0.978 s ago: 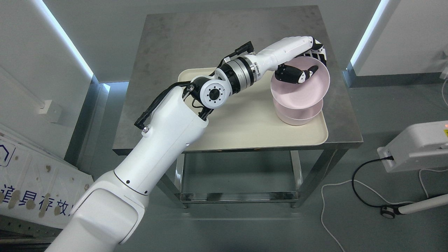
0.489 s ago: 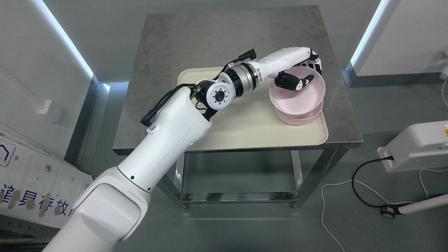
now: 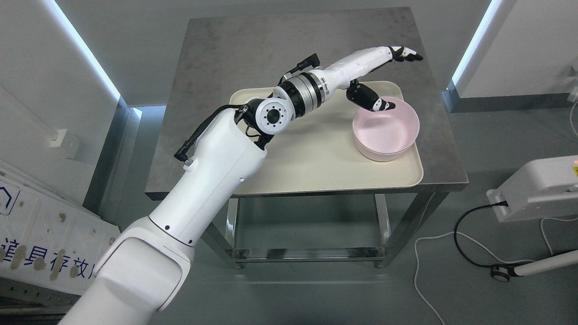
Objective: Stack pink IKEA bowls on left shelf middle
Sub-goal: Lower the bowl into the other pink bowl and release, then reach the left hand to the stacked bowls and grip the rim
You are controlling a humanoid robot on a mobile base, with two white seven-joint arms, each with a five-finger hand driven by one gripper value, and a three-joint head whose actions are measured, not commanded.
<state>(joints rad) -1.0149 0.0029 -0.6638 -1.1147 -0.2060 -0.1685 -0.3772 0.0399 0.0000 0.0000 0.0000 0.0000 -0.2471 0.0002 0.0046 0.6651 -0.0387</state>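
Left hand (image 3: 381, 72) open above upright nested pink bowls (image 3: 386, 128), cream tray (image 3: 316, 167)

table (image 3: 253, 49): brushed dull metal | tray (image 3: 316, 167): matt cream plastic | bowls (image 3: 386, 135): smooth pink

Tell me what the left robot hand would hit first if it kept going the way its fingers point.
Probably nothing: the left robot hand points its fingers past the table edge, above the bowls. Depth is unclear.

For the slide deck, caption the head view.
Left hand open above nested pink bowls on a cream tray atop a steel table.
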